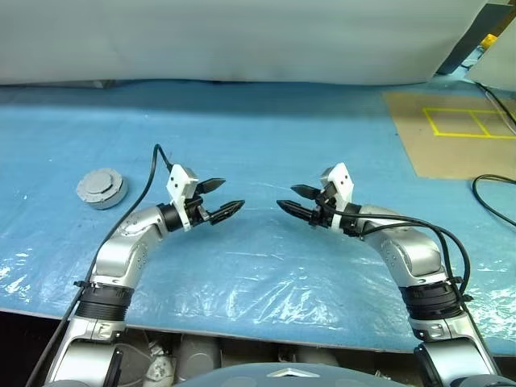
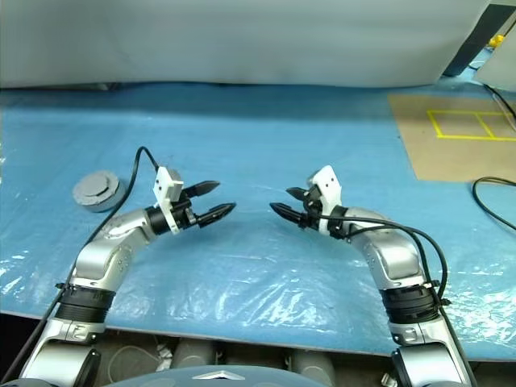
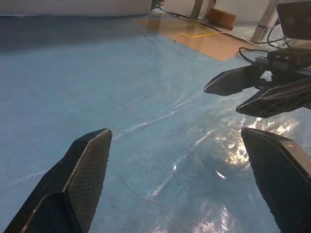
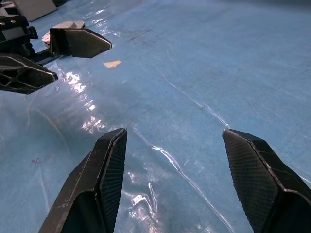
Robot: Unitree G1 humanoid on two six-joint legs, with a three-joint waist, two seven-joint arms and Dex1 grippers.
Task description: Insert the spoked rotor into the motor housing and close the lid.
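A single grey round puck, the motor housing [image 1: 101,188] with its lid on, lay on the blue sheet [image 1: 266,137] toward the sheet's left edge, well apart from both grippers. It sat beyond and to the left of the left gripper [image 1: 218,198], past that arm's elbow, and nothing touched it. The right gripper [image 1: 297,201] was farther still from it, across the middle of the sheet.

The puck looked flat and squat, a dull grey metal disc with a raised central shape on its top face and small notches around the rim. From the head views its top was closed over; no copper windings could be seen, and whether a rotor sat inside could not be told.

Both grippers hovered above the middle of the sheet, pointing toward each other with a clear gap between their tips. The left gripper's two black fingers stood wide apart and held nothing. The right gripper's fingers also stood apart, with nothing between them. Each wrist view looked over glossy, wrinkled blue sheet with the other gripper's fingers ahead.

Counted: one puck, two grippers. At the sheet's far right corner lay a brown board [image 1: 451,137] marked with yellow lines, and a black cable [image 1: 492,197] curled by the right edge.
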